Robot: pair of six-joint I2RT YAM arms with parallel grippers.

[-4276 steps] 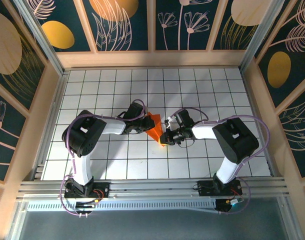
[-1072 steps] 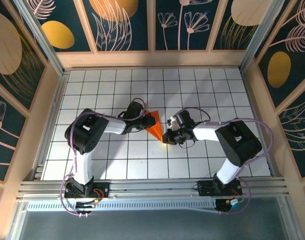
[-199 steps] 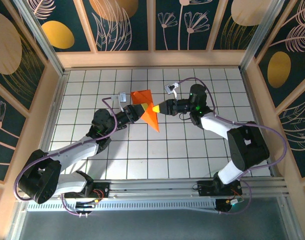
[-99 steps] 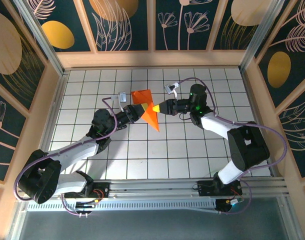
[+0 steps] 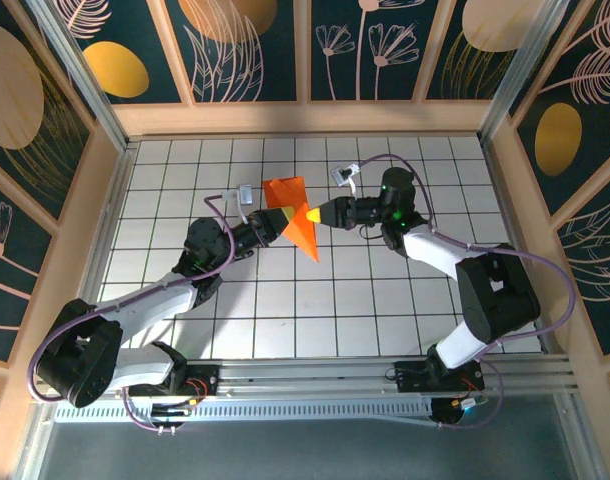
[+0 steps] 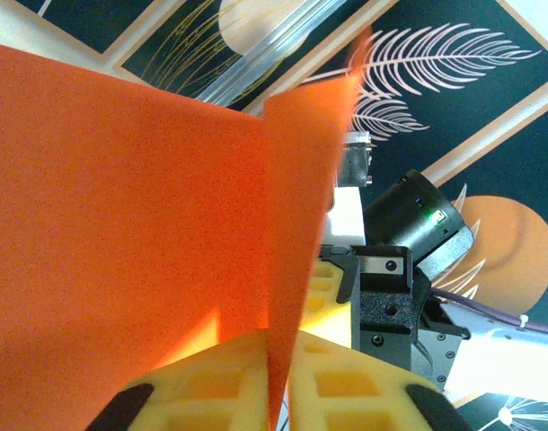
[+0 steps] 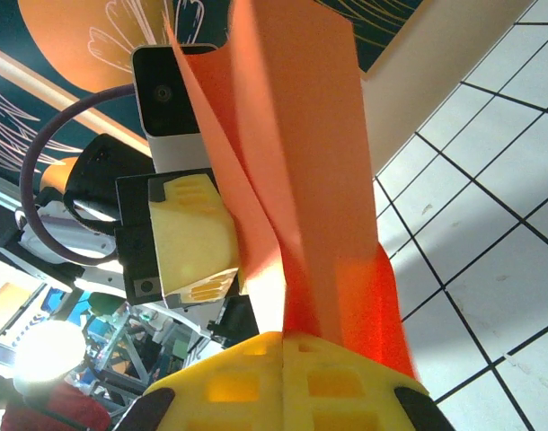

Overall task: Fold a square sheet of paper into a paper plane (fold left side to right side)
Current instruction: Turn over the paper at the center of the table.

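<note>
orange paper [image 5: 301,232] is pinched from both sides at once. the left tool [image 6: 272,368] has its yellow pads [image 6: 211,382] pressed together on the lower edge of a crease. the right tool [image 7: 283,359] is likewise clamped on the paper, which rises from between its pads as a folded strip. in the top view the two tools face each other nose to nose. the paper is held between them, lifted off the white tiled counter [image 5: 385,300], over the middle of its far half. one flap stands up toward the far wall and a pointed part hangs toward the near side.

the risks, as i judge them: both grips sit close together on thin paper, so if the arms draw apart or twist out of step, the paper could tear at a crease or slip from one pair of pads. if one tool lets go before the other has a sure hold, the loose flap could spring open and the creases drift. pressing a fold in the air, with nothing firm beneath, may give a crooked line, and a skewed left-to-right fold would leave uneven wings. the tools are also near enough to knock each other.
</note>
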